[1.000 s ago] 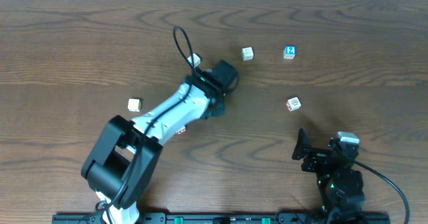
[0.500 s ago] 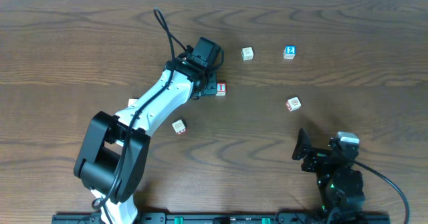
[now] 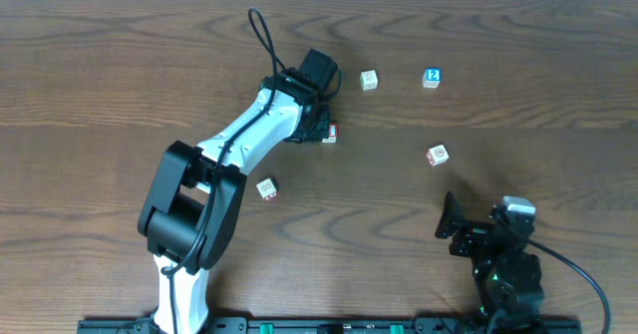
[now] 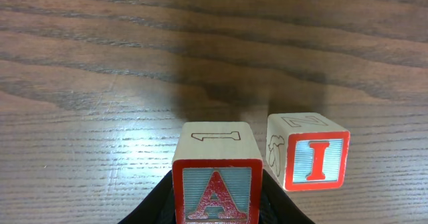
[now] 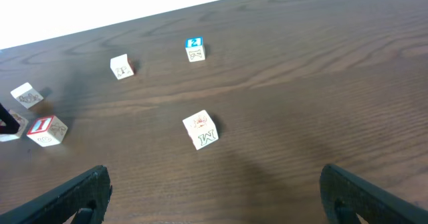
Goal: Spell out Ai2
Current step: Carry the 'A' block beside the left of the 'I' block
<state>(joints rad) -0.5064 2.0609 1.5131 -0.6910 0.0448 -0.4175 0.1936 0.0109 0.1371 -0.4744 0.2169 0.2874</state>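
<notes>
In the left wrist view my left gripper (image 4: 217, 207) is shut on the red-faced "A" cube (image 4: 217, 184), its black fingers on both sides of it. The red-faced "I" cube (image 4: 314, 158) stands on the table just right of the A cube, a small gap between them. In the overhead view the left gripper (image 3: 319, 128) sits beside the I cube (image 3: 330, 132), and the A cube is hidden under the arm. The blue-faced "2" cube (image 3: 432, 77) lies at the back right and also shows in the right wrist view (image 5: 194, 48). My right gripper (image 3: 451, 219) is open and empty near the front edge.
A pale cube (image 3: 369, 80) lies left of the 2 cube. A cube marked "M" (image 3: 437, 155) lies ahead of the right gripper, also in the right wrist view (image 5: 202, 130). Another pale cube (image 3: 266, 188) lies beside the left arm's forearm.
The left arm has swung over the table and its gripper has moved toward the back, close beside the I cube. The right arm and the loose cubes have not moved.
</notes>
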